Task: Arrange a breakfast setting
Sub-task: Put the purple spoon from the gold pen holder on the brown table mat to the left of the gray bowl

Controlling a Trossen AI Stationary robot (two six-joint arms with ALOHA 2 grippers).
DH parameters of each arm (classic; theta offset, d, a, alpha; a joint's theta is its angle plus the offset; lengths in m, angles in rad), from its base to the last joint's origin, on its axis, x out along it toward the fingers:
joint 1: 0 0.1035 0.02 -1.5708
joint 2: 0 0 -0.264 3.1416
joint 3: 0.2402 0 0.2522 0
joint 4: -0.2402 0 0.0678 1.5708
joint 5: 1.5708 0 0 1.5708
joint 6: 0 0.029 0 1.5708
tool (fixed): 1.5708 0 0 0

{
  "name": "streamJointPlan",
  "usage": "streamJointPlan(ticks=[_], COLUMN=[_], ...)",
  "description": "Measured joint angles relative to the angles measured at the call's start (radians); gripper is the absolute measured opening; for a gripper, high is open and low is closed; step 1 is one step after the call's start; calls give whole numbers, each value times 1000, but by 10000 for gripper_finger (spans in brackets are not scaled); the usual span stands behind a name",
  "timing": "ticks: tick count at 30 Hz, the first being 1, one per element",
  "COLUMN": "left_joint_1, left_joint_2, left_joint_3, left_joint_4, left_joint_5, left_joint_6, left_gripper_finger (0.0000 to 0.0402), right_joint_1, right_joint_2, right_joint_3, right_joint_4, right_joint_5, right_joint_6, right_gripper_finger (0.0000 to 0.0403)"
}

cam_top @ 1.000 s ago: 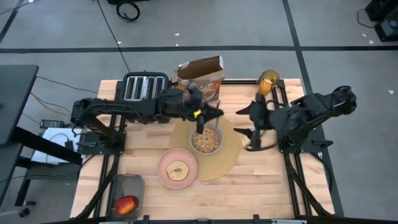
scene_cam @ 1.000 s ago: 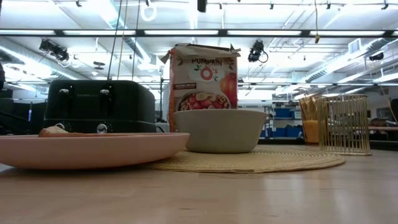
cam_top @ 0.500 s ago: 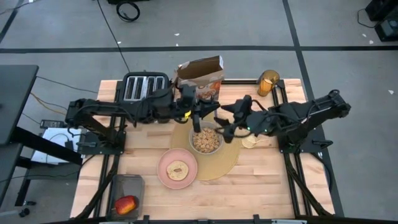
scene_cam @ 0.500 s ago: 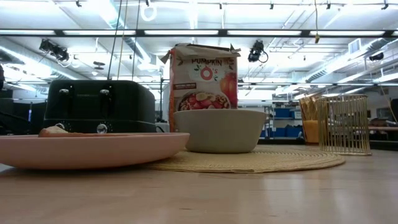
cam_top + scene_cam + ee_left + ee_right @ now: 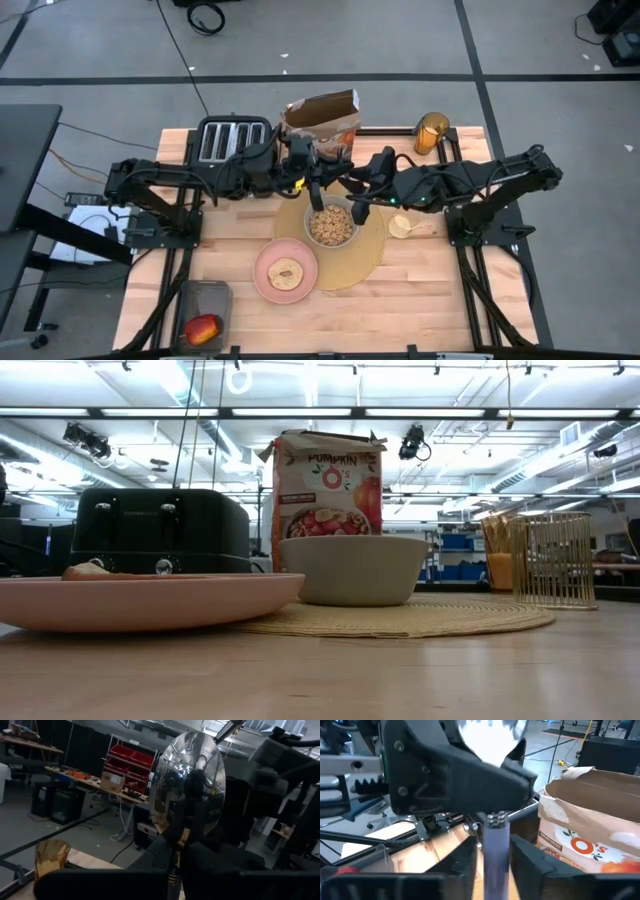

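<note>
The desk (image 5: pixel 430 290) carries the setting near its middle: the large round tan placemat (image 5: pixel 368 258) lies there with the grey bowl (image 5: pixel 330 228), filled with cereal, standing on it. The pink plate (image 5: pixel 286 272) overlaps the placemat's edge on the side toward the front left corner and holds the toasted bread round (image 5: pixel 286 273). A black toaster (image 5: pixel 232 139) and an open cereal box (image 5: pixel 322 119) stand along the back edge; the amber glass (image 5: pixel 431 131) stands near the back right corner, off the placemat. The red-yellow apple (image 5: pixel 203 328) rests in a small dark tray (image 5: pixel 200 297) at the front left corner, and a gold wire holder (image 5: pixel 403 226) stands just beside the placemat toward the right edge. Above the bowl, the left gripper (image 5: pixel 318 187) holds the metal spoon (image 5: pixel 192 780) upright, fingers closed narrowly on the handle. The right gripper (image 5: pixel 357 190) is level with it; the right wrist view shows its fingers (image 5: pixel 469 860) standing on either side of the spoon handle with a gap, not yet clamped. Judged from this layout, the placemat, bowl, plate and bread are placed. The step in hand appears to be a spoon transfer between the arms. The spoon, the glass and the apple remain to be set.
</note>
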Motion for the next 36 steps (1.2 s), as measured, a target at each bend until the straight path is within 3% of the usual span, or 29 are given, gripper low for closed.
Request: streamJointPlan(ticks=[3, 8, 14, 18, 23, 29, 33, 36], left_joint_1=[-1, 6, 6, -3, -54, -159, -216, -253], left_joint_2=[0, -18, -133, -262, -403, -496, -515, -511], left_joint_3=[0, 0, 0, 3, 0, 1, 1, 0], left_joint_4=[-2, -61, -259, -523, -798, -882, -890, -903], left_joint_5=[1, 0, -4, -7, -41, -130, -148, -148], left_joint_6=[-2, 3, 82, 91, 38, 18, 27, 42], left_gripper_finger=[29, 62, 140, 182, 192, 182, 181, 181], right_joint_1=[0, 0, 5, 26, 90, 122, 81, 17], right_joint_2=[-1, 0, -32, -50, -14, 60, 117, 157], right_joint_3=[0, 0, 0, 2, -19, -135, -223, -244], right_joint_4=[0, 2, -57, -251, -466, -529, -534, -563], right_joint_5=[-10, -19, -20, -20, -99, -295, -401, -462], right_joint_6=[0, 14, 117, 320, 696, 1141, 1272, 1282], right_gripper_finger=[62, 61, 61, 61, 61, 61, 61, 61])
